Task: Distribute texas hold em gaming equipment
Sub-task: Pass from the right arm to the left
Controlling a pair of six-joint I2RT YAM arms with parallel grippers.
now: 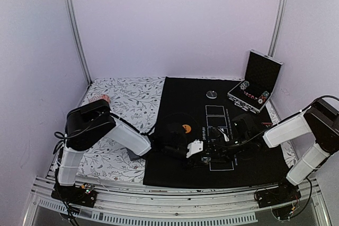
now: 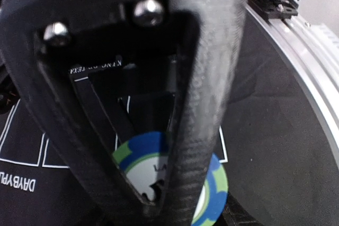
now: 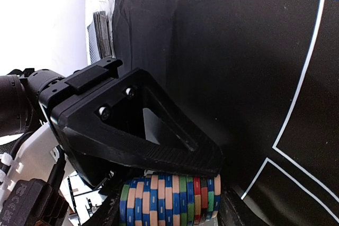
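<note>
1. Left hand [image 1: 207,151] meets the right hand [image 3: 169,213] low over the middle of the black mat [image 1: 185,93] that covers the surface. Its finger [image 3: 159,141] lies across the top of the stack of poker chips [image 3: 169,197], and a blue-green chip [image 2: 212,189] sits at its tip. I cannot tell whether it is pinching that chip.
2. The right hand is pressed onto the stack along its side, holding the chips on edge in a row.
3. A row held only by side pressure would probably buckle if the left hand tugs a chip sideways, and the chips would roll off across the mat.
4. The two hands are crowded together, so a knock from either could jolt the stack loose.
5. The orange disc [image 1: 186,128] lies just beside the left arm [image 1: 132,136], where a careless sweep could shove it.
6. The white outlined boxes [image 1: 217,112] sit just behind the hands, which hide the nearest ones.
7. The silver disc [image 1: 212,94] lies farther back. The open case [image 1: 262,80] stands at the far right, and the pink round object [image 1: 99,99] rests on the floral cloth [image 1: 132,99], well apart.
</note>
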